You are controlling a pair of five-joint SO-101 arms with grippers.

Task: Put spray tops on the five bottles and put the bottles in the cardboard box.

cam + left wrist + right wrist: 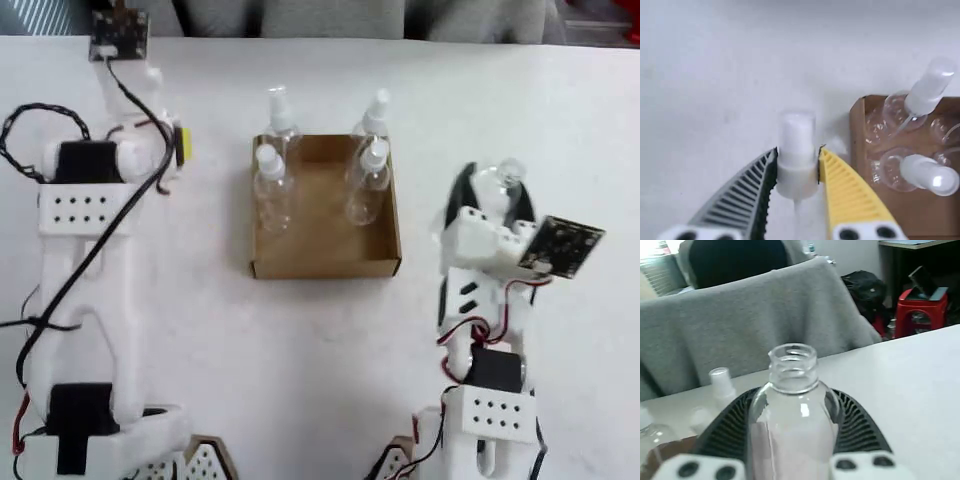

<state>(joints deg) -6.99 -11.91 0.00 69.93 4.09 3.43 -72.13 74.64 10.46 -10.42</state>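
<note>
A cardboard box (325,267) stands mid-table, with several clear bottles carrying white spray tops (271,186) upright in it. My left gripper (796,156) is shut on a loose white spray top (796,145) over the bare table, just left of the box (856,135); in the high view this gripper (172,150) hangs beside the box's far left corner. Right of the box, my right gripper (792,412) is shut on an upright clear bottle (792,390) whose neck is open, without a top. The same bottle (503,180) shows from above in the right gripper (490,197).
Two capped bottles (925,95) (927,172) lie close to the box wall nearest my left gripper. A grey-covered chair (765,315) stands behind the table's far edge. White tabletop (320,370) spreads in front of the box, between the two arms.
</note>
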